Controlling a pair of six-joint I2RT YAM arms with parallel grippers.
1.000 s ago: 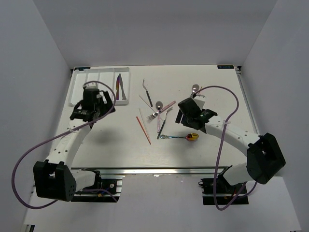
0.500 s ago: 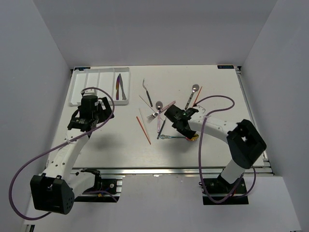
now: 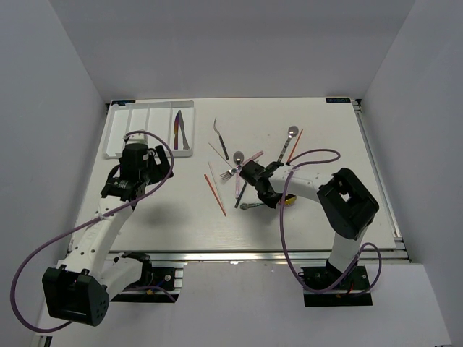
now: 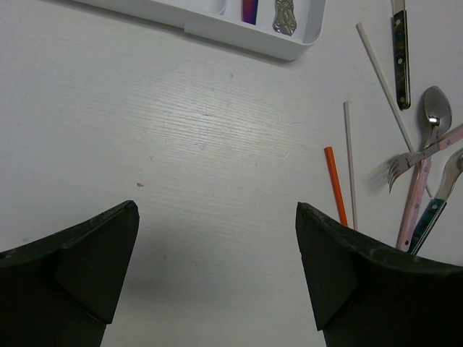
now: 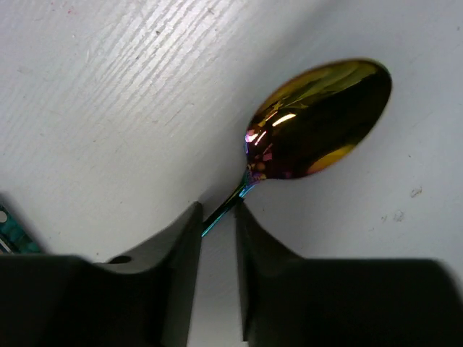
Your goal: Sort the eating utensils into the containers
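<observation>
The gold-bowled spoon [image 5: 318, 119] lies flat on the table, bowl up. My right gripper [image 5: 217, 210] is low over it, jaws narrowed onto its thin iridescent handle just behind the bowl. From above, the right gripper [image 3: 264, 195] sits beside the spoon's bowl [image 3: 289, 202]. My left gripper [image 4: 217, 210] is wide open over bare table, holding nothing, near the front of the white tray [image 3: 108, 137]. An iridescent knife [image 3: 177, 129] lies in the tray's right slot. Other utensils are scattered mid-table: a fork [image 3: 230, 172], an orange chopstick [image 3: 215, 194], a silver spoon [image 3: 291, 132].
A dark-handled knife [image 4: 400, 50], a pale chopstick [image 4: 351, 166] and a pink-handled fork [image 4: 405, 163] lie to the right of my left gripper. A teal handle [image 5: 11, 231] lies left of my right fingers. White walls enclose the table on three sides.
My right gripper swung left and down over the gold-bowled spoon's handle, and its jaws narrowed onto it. The left arm drew back slightly from the tray, still open.
</observation>
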